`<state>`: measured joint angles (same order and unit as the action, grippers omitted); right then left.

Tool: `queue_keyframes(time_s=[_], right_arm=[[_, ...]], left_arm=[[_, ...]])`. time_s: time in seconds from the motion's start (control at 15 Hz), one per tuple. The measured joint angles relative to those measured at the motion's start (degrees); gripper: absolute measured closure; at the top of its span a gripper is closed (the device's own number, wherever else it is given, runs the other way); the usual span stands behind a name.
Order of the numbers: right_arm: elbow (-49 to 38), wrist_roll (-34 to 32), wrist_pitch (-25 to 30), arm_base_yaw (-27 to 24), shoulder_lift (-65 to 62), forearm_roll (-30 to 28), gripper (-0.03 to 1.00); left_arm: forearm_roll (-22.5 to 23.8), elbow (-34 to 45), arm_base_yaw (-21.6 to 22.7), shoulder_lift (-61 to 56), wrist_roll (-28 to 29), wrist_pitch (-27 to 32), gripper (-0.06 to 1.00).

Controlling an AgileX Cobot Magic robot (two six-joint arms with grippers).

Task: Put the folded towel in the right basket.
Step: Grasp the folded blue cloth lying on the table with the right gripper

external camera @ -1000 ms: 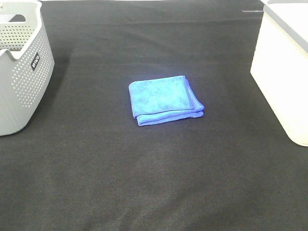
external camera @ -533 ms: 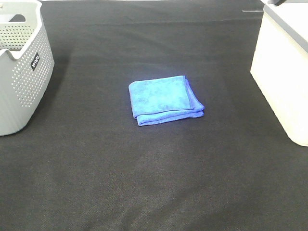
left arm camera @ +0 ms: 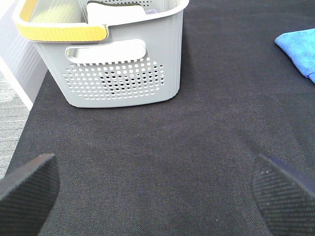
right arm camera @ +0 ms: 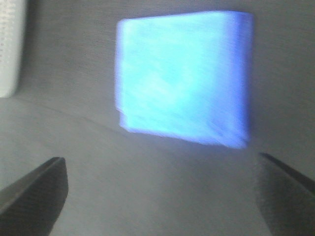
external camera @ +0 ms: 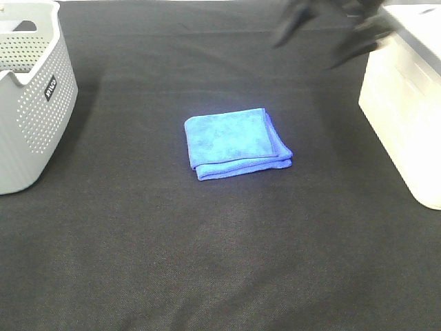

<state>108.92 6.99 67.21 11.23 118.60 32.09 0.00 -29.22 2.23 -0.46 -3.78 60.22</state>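
The folded blue towel (external camera: 238, 143) lies flat in the middle of the black table. It shows blurred in the right wrist view (right arm camera: 184, 78), and its corner shows in the left wrist view (left arm camera: 301, 45). The white right basket (external camera: 406, 103) stands at the right edge. My right gripper (external camera: 320, 34) is a dark blur at the top right, open and empty, high above and behind the towel; it also shows in the right wrist view (right arm camera: 157, 196). My left gripper (left arm camera: 157, 196) is open and empty over bare table near the grey basket, and is out of the high view.
A grey perforated basket (external camera: 31, 96) stands at the left edge. In the left wrist view it (left arm camera: 123, 73) has a yellow handle and holds something white. A black cloth (external camera: 207, 262) covers the table.
My right arm has come into the high view at the top right, blurred by motion. The towel and both baskets have not moved.
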Motion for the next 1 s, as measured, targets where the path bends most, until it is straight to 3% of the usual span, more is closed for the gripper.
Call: queue_keyframes(time_s=[0.13,0.33,0.67,1.0], right_arm=[[9.9,0.1,0.2,0.3,10.5,3.1,0.0],[16.2,-0.9,1.1,0.2,19.9,2.1,0.0],[16.6,-1.1,1.6,0.2,26.7,-0.6,0.0],[16.6,-3.3,1.5,-0.1,27.1,-7.2,0.0]], left_arm=[[0.0,0.0,0.0,0.0,0.0,0.0,-0.05],[0.0,0.0,0.0,0.0,0.0,0.0,-0.05],[0.0,0.0,0.0,0.0,0.0,0.0,-0.05],[0.0,0.0,0.0,0.0,0.0,0.0,-0.05]])
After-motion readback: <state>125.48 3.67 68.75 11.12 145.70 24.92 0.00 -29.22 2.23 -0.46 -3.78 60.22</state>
